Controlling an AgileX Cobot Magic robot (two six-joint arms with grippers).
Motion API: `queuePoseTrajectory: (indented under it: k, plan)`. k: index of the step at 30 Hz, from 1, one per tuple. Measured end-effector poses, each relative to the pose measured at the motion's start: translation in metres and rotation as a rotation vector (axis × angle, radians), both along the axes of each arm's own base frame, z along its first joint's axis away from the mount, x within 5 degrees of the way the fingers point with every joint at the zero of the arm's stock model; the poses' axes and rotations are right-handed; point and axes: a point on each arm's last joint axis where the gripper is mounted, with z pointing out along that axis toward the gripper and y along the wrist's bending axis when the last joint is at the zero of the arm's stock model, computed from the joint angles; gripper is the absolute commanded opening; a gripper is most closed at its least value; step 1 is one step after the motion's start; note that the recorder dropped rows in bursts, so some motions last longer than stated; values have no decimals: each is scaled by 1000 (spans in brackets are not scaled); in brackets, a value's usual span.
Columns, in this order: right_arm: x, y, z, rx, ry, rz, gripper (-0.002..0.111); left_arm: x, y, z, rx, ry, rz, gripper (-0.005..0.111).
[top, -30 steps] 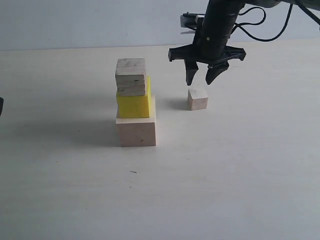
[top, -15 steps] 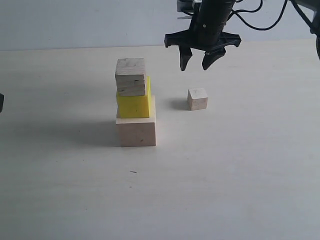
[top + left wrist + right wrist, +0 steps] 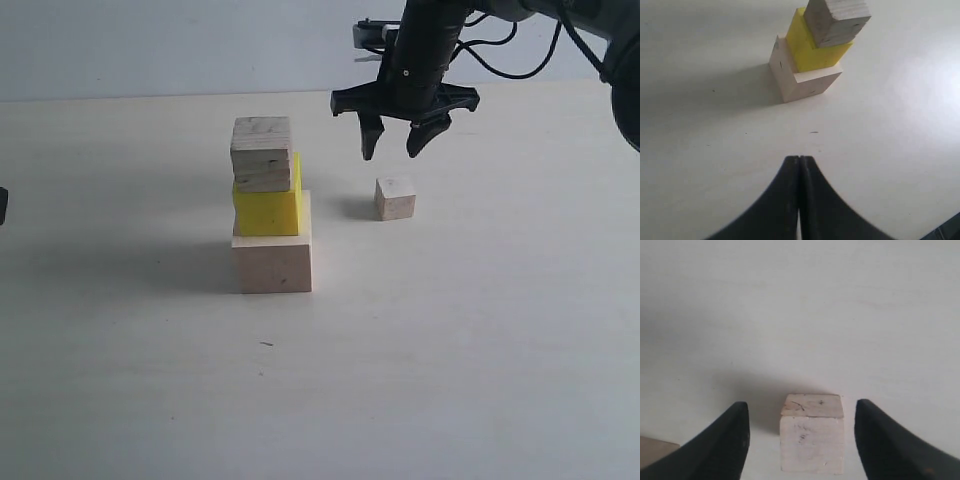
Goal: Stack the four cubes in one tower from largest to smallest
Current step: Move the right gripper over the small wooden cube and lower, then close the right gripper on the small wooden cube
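Count of four: tower (image 3: 270,205) three high, smallest cube (image 3: 396,198) apart beside it. Right gripper (image 3: 390,154) over it, jaws spread, empty. Left gripper (image 3: 799,165) closed, empty.

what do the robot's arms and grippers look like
Both are black. The right gripper has two curved, claw-like fingers tapering to points under a crossbar, with black cables looping off the arm and a pale box at the wrist. The left gripper shows tapered black fingers.

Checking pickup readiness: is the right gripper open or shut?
The right gripper is open: its fingers stand apart, clear of the small cube.
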Motion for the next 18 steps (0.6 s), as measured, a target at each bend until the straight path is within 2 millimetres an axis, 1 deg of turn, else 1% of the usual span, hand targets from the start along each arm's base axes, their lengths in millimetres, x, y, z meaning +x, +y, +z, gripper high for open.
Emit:
queuePoseTrajectory:
  k: [9, 18]
  plan:
    - [1, 1, -20, -13, 39, 0, 62, 0, 0, 0, -2, 1, 0, 0]
    - [2, 1, -23, -16, 43, 12, 62, 0, 0, 0, -2, 1, 0, 0]
